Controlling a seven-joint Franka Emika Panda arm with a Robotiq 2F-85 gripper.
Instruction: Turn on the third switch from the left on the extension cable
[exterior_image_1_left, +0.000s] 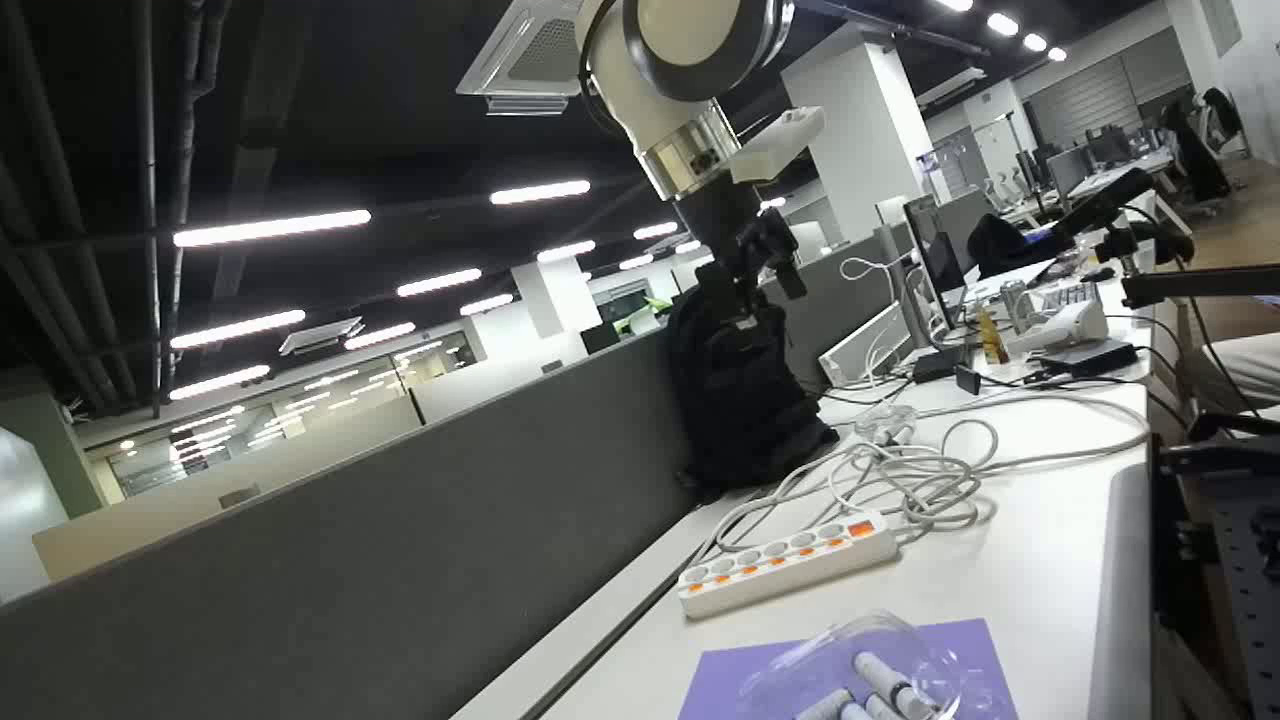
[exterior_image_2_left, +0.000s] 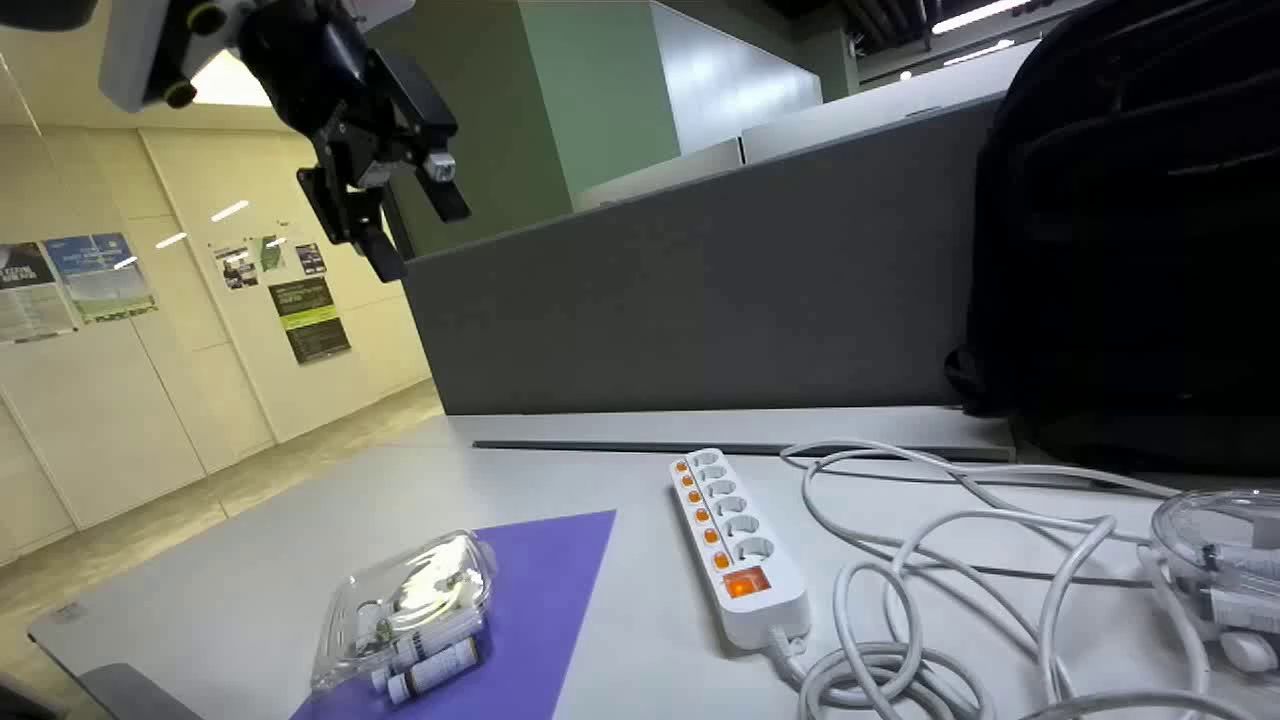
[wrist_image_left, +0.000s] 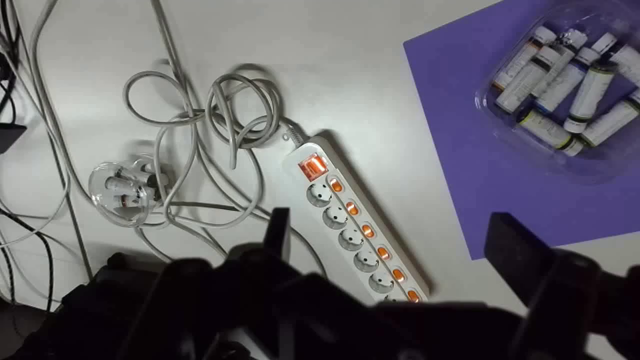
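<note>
"Checking an exterior view, where's the gripper (exterior_image_1_left: 770, 303)?"

"High above the desk (exterior_image_1_left: 1040, 560), where the extension cable (exterior_image_1_left: 795, 574) lies."

"And its fingers (exterior_image_2_left: 448, 198), in an exterior view?"

"Wide apart. The extension cable lies beside the purple sheet (exterior_image_2_left: 565, 580)."

"Wrist view?"

"Wide here too; between the fingers shows the extension cable, orange switches (wrist_image_left: 368, 230) facing up, one end hidden behind the gripper."

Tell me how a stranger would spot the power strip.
On the white desk, find the purple sheet. The power strip lies between it and the looped white cord. It alone has a row of round sockets beside small orange switches.
</note>
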